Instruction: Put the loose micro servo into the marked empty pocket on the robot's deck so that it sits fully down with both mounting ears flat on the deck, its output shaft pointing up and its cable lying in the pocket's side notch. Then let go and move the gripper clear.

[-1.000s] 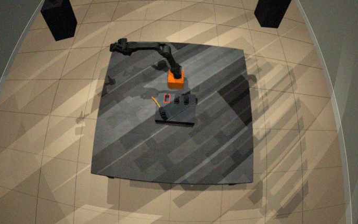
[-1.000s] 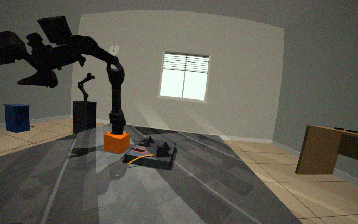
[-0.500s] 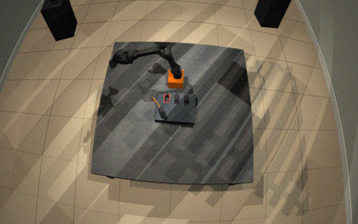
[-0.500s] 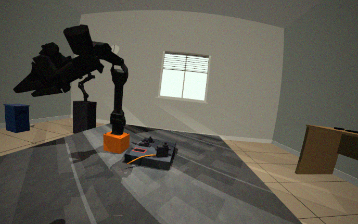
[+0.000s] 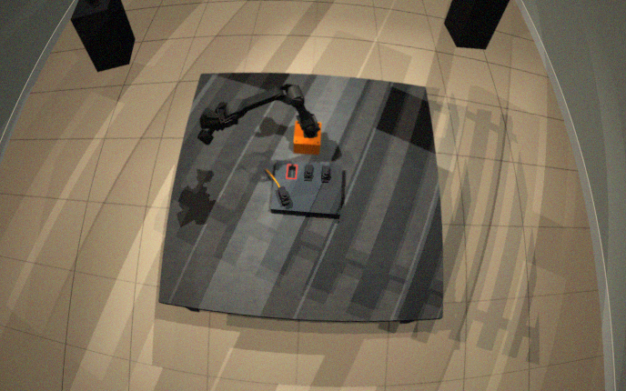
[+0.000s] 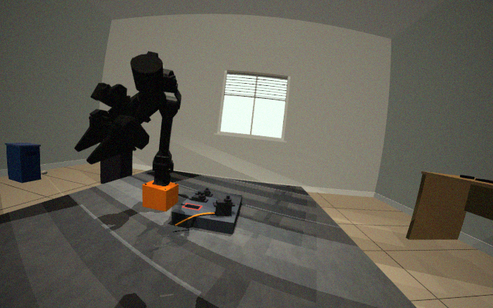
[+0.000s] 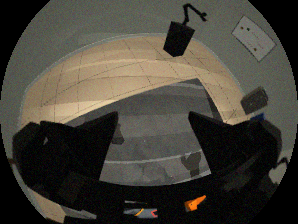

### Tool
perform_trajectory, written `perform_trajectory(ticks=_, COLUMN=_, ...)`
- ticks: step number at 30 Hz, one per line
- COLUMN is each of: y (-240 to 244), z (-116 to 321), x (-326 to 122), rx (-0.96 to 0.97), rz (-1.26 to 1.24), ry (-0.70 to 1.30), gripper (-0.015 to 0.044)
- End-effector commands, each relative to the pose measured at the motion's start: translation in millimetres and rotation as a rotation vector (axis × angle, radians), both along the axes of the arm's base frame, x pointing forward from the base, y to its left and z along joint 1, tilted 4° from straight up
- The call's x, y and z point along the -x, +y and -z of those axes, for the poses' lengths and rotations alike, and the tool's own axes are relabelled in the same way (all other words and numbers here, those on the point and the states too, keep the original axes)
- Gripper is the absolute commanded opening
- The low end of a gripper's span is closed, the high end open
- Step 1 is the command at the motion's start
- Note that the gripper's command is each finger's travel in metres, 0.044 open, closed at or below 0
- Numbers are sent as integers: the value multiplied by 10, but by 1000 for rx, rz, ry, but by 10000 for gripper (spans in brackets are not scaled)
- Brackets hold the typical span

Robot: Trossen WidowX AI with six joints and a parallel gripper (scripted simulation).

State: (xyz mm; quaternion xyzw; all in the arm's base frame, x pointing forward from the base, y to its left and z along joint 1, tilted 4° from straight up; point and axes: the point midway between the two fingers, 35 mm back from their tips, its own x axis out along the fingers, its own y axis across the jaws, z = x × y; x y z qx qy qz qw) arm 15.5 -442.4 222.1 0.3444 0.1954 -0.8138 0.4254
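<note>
Hovering with empty, spread jaws well apart from the loose servo (image 5: pixel 284 195) (image 6: pixel 223 208), too far off to snag its orange cable (image 5: pixel 273 178) (image 6: pixel 195 215) (image 7: pixel 139 212) by descending.

Black segmented arm (image 5: pixel 260 100) (image 6: pixel 165 130), black wedge-shaped fingertips (image 6: pixel 104 147)

No readable words, brands or numbers anywhere — a pale sheet on the wall (image 7: pixel 253 38) in the wrist view, its few dark marks too small to tell — the red outline around the pocket (image 5: pixel 287 172) (image 6: pixel 185 203) without lettering
</note>
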Motion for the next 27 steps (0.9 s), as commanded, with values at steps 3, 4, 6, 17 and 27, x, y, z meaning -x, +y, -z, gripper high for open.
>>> perform_trajectory(ticks=3, y=113, z=136, x=-339, rx=-92, rz=-176, ry=31, gripper=440)
perform_trajectory(ticks=4, y=133, z=157, x=-399, rx=-107, rz=-207, ry=37, gripper=440)
perform_trajectory(ticks=6, y=177, z=199, x=-518, rx=-135, rz=-269, ry=49, gripper=440)
perform_trajectory(ticks=17, y=465, z=413, x=-1096, rx=-278, rz=-603, ry=119, gripper=440)
perform_trajectory(ticks=27, y=801, z=600, x=-1557, rx=-394, rz=-917, ry=188, gripper=440)
